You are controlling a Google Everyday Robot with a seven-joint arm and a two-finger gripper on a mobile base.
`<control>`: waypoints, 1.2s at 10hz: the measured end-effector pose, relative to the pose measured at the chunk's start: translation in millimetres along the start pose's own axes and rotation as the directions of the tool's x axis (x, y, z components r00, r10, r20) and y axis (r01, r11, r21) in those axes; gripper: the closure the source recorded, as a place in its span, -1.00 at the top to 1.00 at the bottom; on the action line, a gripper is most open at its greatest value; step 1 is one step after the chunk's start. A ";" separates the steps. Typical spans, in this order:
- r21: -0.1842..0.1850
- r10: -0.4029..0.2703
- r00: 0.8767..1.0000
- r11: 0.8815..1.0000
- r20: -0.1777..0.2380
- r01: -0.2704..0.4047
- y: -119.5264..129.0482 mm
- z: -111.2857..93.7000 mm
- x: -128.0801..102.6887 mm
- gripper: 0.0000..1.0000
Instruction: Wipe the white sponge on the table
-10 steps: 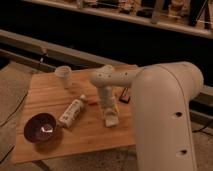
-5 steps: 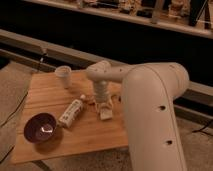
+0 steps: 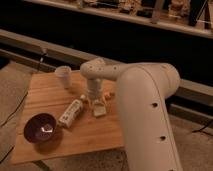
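Note:
The white sponge (image 3: 99, 109) is held over the wooden table (image 3: 50, 92), right of its middle. My gripper (image 3: 96, 102) comes straight down from the white arm (image 3: 145, 100) and sits on the sponge's top end, shut on it. The lower part of the sponge shows below the gripper. The arm's large white body hides the table's right side.
A white printed bottle (image 3: 71, 112) lies just left of the sponge. A dark bowl (image 3: 41, 128) stands at the front left. A pale cup (image 3: 64, 76) stands at the back left. A dark rail and wall run behind the table.
My gripper and the sponge have moved left and a little toward the back over the table, closer to the bottle. The bottle, bowl and cup have not moved.

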 end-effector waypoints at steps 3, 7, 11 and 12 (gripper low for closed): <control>-0.036 -0.035 0.999 0.999 -0.005 0.035 23.5 0.1 11.3 -1.00; -0.066 -0.048 0.999 0.997 -0.025 0.046 34.4 10.8 40.3 -1.00; -0.028 -0.058 0.995 0.998 -0.081 0.056 22.7 23.6 79.8 -1.00; -0.022 -0.060 0.994 0.998 -0.089 0.058 19.4 24.6 87.6 -1.00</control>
